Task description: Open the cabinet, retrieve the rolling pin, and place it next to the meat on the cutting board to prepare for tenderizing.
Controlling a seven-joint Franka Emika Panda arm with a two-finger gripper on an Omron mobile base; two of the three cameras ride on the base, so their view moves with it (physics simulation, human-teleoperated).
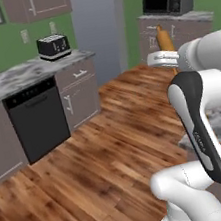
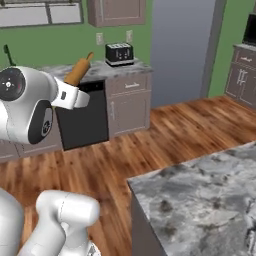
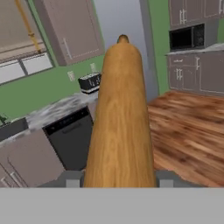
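Note:
My gripper [image 3: 119, 181] is shut on the rolling pin [image 3: 120, 118], a light orange-brown wooden cylinder that runs up the middle of the hand view, its far knob at the top. From the left base camera the rolling pin [image 1: 165, 38] sticks up and away out of the gripper [image 1: 166, 58], high over the wooden floor. From the right base camera the rolling pin [image 2: 79, 71] slants up out of the gripper [image 2: 70, 87] in front of the far counter. The cutting board and the meat are out of view. Shut-doored wall cabinets [image 1: 37, 5] hang over the far counter.
A marble counter carries a toaster [image 1: 53, 46] above a black dishwasher [image 1: 38, 119]. A microwave [image 1: 166, 0] sits on a second counter at the right. A marble island [image 2: 200, 195] lies close on my right. Open wooden floor [image 1: 91, 166] spreads between them.

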